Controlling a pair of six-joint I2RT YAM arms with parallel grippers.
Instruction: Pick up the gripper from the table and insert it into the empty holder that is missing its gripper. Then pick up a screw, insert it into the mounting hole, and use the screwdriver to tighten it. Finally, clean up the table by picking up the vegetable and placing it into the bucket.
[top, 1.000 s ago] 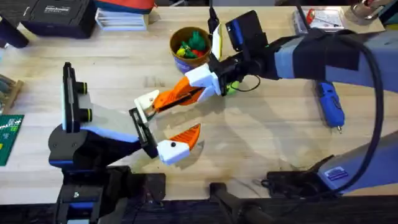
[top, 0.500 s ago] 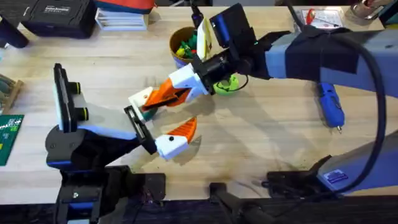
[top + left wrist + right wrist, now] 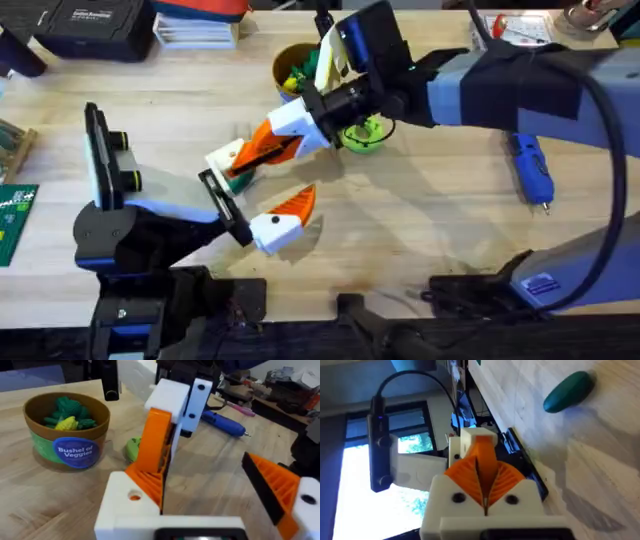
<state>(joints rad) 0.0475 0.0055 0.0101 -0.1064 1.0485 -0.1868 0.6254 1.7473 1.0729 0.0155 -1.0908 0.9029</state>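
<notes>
Left wrist view: the left pincer (image 3: 195,480) stands wide open, holding nothing. The right pincer (image 3: 156,445) reaches in between its fingers, orange pads closed on a loose orange fingertip, touching one white finger. Seen from the right wrist, the dark-green vegetable (image 3: 568,391) lies on the table near that closed tip. Beyond both pincers sits the bucket (image 3: 65,435) with toy greens inside, and the blue screwdriver (image 3: 225,424) lies well apart on the table.
</notes>
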